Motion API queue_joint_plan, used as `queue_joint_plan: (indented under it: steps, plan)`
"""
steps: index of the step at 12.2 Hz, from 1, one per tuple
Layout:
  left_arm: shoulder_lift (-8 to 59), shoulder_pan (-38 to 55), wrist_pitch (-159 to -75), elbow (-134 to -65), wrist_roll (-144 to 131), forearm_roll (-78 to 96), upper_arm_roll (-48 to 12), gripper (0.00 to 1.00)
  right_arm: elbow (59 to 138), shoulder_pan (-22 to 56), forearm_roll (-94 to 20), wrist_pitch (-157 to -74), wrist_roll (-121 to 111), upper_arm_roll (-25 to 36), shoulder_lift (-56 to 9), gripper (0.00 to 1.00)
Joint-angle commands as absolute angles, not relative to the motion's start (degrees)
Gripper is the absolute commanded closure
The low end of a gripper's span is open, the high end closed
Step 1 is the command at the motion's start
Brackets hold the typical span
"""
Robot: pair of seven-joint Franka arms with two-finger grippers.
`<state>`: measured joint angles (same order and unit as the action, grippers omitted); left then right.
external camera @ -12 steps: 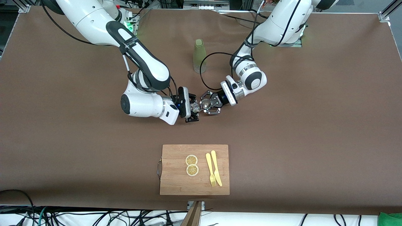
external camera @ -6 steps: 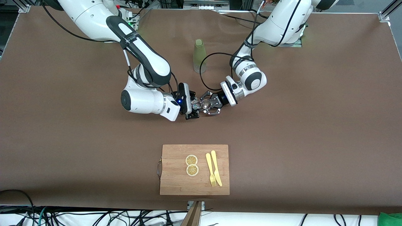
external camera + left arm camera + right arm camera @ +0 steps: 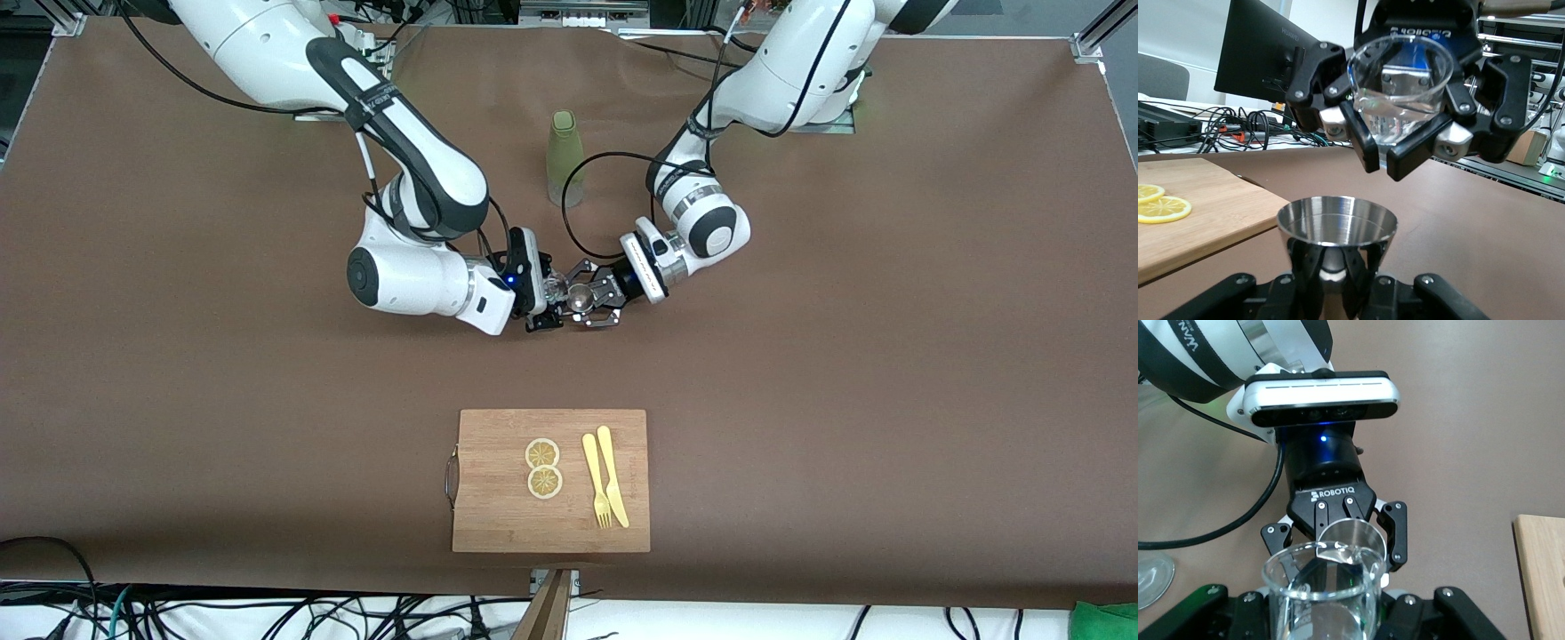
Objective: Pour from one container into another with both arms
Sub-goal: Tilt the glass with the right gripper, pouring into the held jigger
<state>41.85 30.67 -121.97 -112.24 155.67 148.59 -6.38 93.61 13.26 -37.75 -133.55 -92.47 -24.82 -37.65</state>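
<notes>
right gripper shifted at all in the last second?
Yes. In the front view the right gripper, shut on the clear glass cup, has edged toward the green bottle, away from the cutting board.

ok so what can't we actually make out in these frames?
- Glass cup: any liquid inside is unreadable; clear walls, right gripper fingers cross it.
- Metal cup: base cut off by the left wrist view's edge, left gripper hides it.
- Front view: both cups too small, crowded by the grippers.
</notes>
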Motion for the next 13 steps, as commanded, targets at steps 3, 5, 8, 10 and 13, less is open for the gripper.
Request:
queue_joint_plan:
  steps: [3, 5, 8, 10, 13]
  plan:
    - [42.2, 32.3, -122.7, -111.3, 160.1, 157.2, -6.1, 1.0, 95.6, 14.5, -30.4, -134.0, -86.2, -24.6, -35.3, 0.97]
    - [42.3, 32.4, -122.7, -111.3, 160.1, 157.2, -6.2, 1.0, 95.6, 14.6, -30.1, -134.0, -86.0, -24.6, -35.2, 0.97]
    - [42.3, 32.3, -122.7, -110.7, 160.1, 157.2, -6.2, 1.0, 95.6, 14.8, -29.9, -134.0, -85.9, -24.6, -35.2, 0.97]
    - [42.3, 32.3, -122.6, -110.7, 160.1, 157.2, -6.1, 1.0, 95.6, 15.0, -29.8, -134.0, -85.9, -24.6, -35.2, 0.97]
    - [42.3, 32.3, -122.6, -110.7, 160.1, 157.2, -6.1, 1.0, 95.5, 15.0, -29.4, -134.0, -85.6, -24.6, -35.3, 0.97]
